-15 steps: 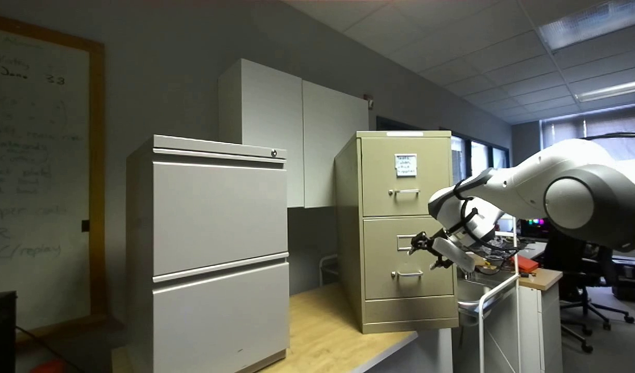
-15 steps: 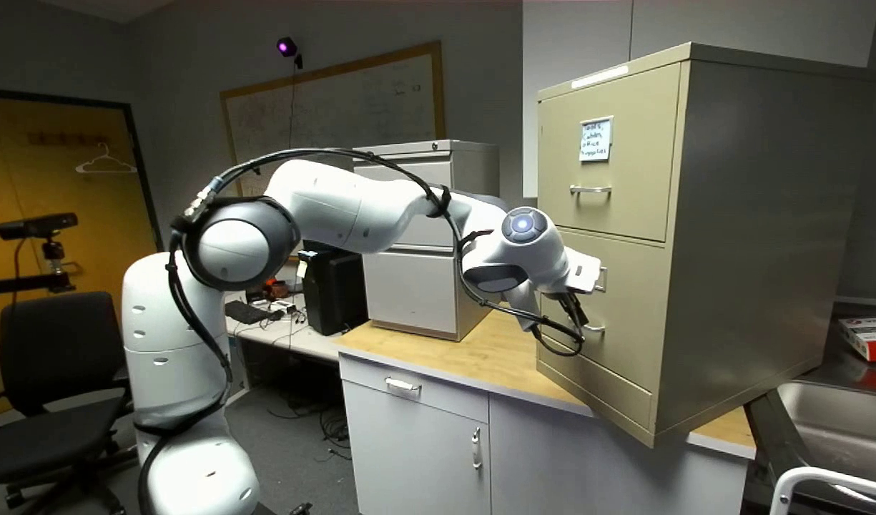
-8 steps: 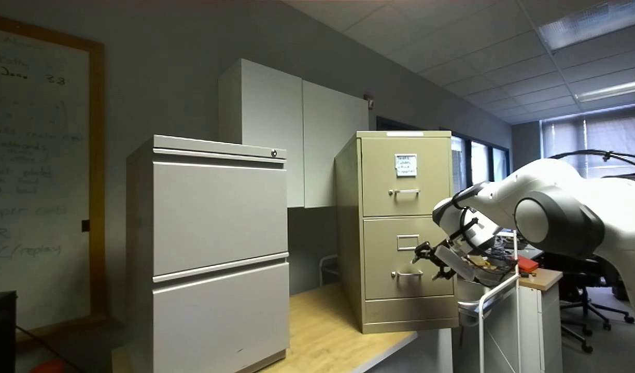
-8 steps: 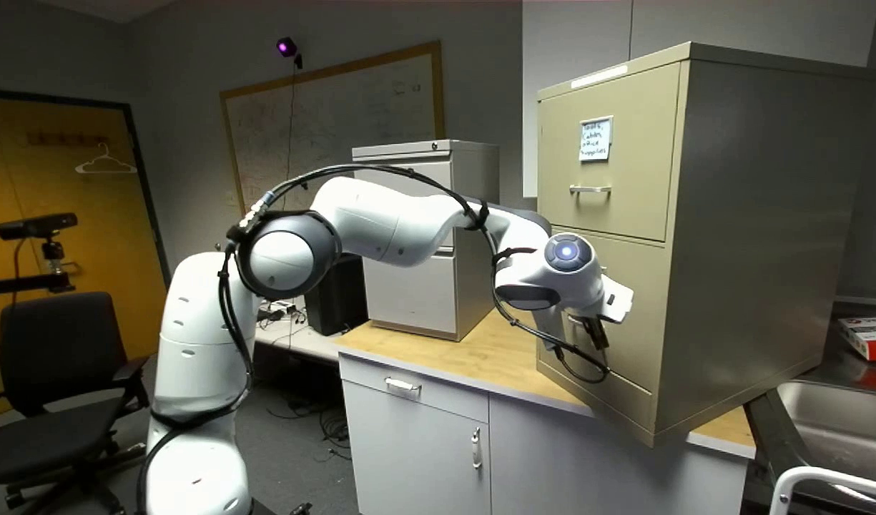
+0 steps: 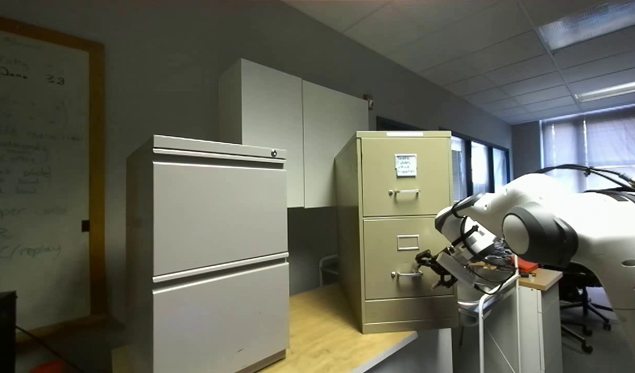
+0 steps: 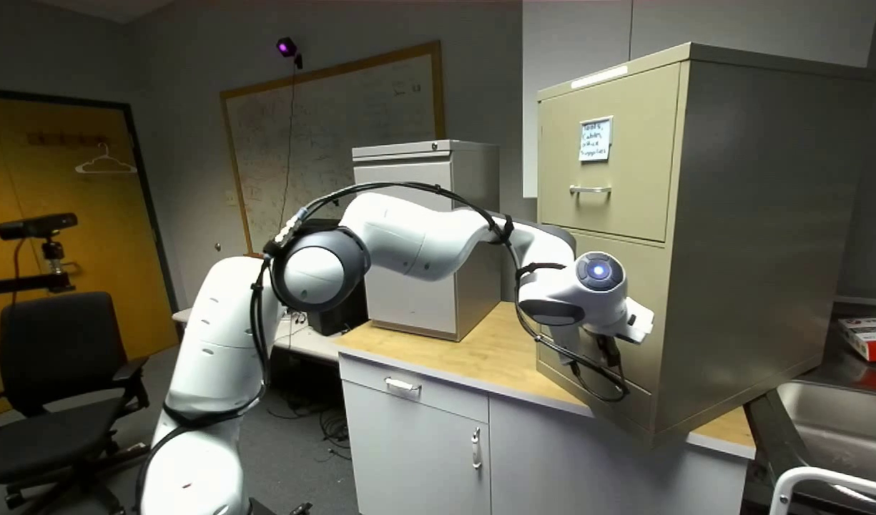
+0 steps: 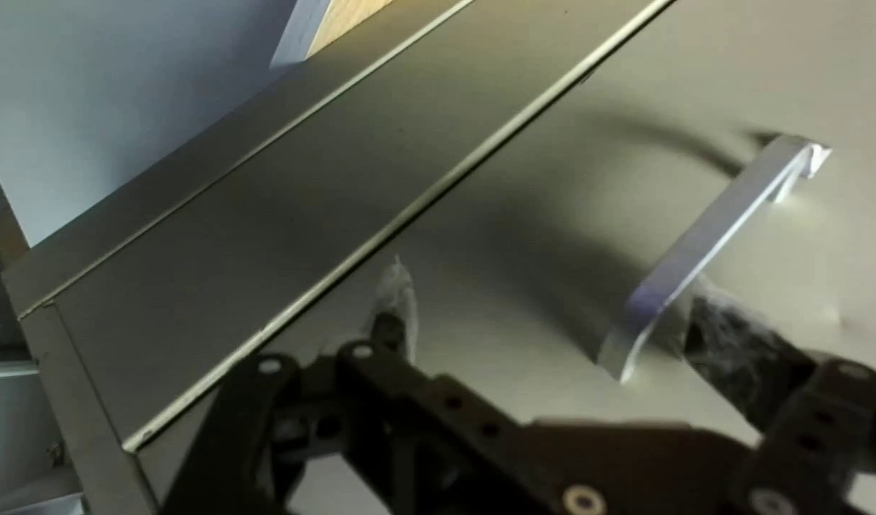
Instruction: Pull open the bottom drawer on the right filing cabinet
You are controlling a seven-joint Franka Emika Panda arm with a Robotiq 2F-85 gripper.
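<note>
The right filing cabinet [image 5: 348, 233] is tall and tan-beige, with a white paper on its top drawer. Its bottom drawer [image 5: 380, 254] is closed flush; it also shows in an exterior view [image 6: 641, 268], partly hidden by the arm. The silver pull handle [image 7: 702, 229] crosses the right of the wrist view; its near end lies between the fingers. My gripper [image 7: 552, 293] is open at the drawer front. One finger [image 7: 738, 350] is close beside the handle, its tip partly behind it; touching, I cannot tell. The other finger [image 7: 395, 300] is well apart, toward the drawer's lower edge.
A wider light-grey cabinet [image 5: 219, 217] stands beside the tan one on the wooden counter [image 6: 473, 350]. A sink [image 6: 831, 422] and a white rail [image 6: 831, 479] lie on the tan cabinet's far side. Loose cables [image 6: 588, 375] hang along the wrist.
The arm has lowered and the gripper has come down from near the label holder to the bottom drawer's handle. The gripper stays open and the drawer has not moved.
</note>
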